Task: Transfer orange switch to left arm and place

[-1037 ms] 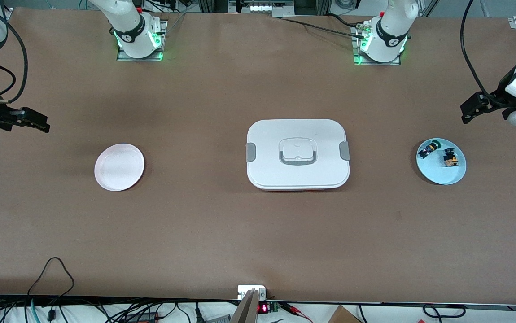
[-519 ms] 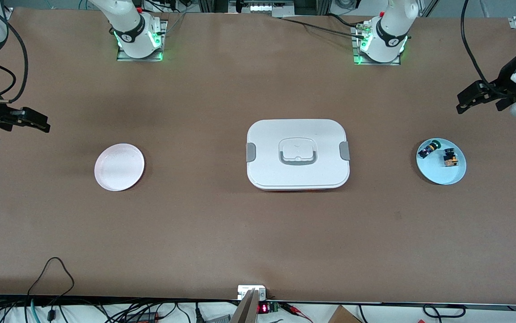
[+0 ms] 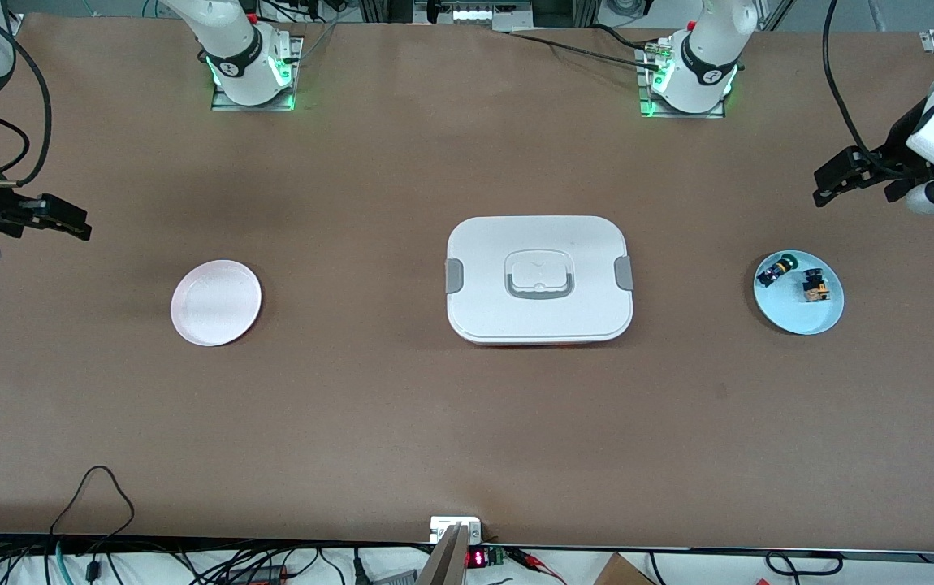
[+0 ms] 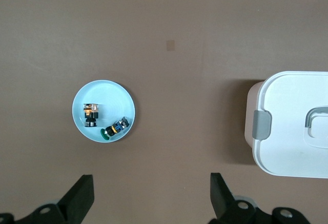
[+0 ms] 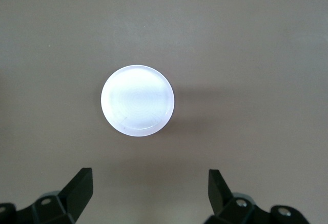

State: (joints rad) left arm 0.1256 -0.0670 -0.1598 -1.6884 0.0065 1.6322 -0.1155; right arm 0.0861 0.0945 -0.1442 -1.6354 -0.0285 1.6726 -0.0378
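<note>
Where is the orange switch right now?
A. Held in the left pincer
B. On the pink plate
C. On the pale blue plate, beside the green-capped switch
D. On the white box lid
C: the orange switch lies on the pale blue plate beside the green-capped switch; the left pincer is open, holding nothing.

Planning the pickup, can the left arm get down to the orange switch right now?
Probably yes: the open left claw hangs over bare table, the orange switch lies uncovered on the blue plate, with only the green switch beside it.
</note>
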